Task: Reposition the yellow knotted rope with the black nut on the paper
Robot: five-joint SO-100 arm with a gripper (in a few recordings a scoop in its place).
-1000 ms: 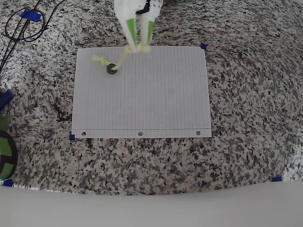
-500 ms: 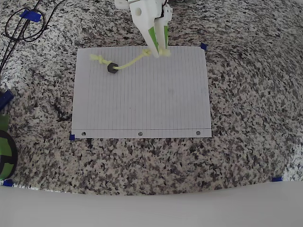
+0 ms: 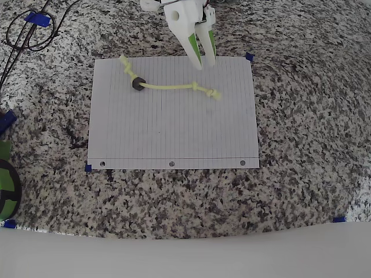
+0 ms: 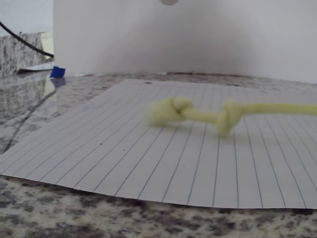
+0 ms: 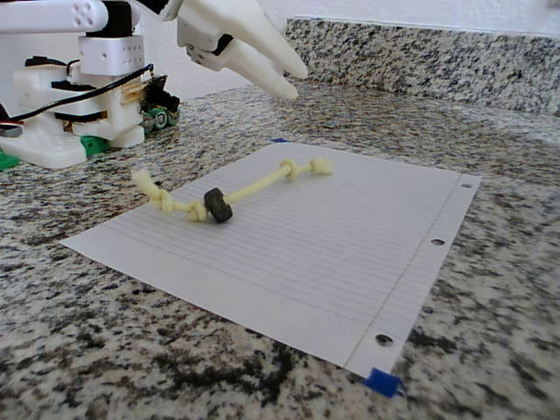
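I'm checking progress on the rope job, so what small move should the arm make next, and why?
Probably lift and pull back from the paper. The yellow knotted rope lies flat on the sheet, the black nut threaded on it, and the gripper hangs open above the far edge, holding nothing, so the placement looks done.

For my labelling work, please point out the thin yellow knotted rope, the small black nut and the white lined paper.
thin yellow knotted rope [image 3: 171,87], overhead view, straight middle stretch.
small black nut [image 3: 138,83], overhead view, ring body.
white lined paper [image 3: 174,133], overhead view, bare centre.
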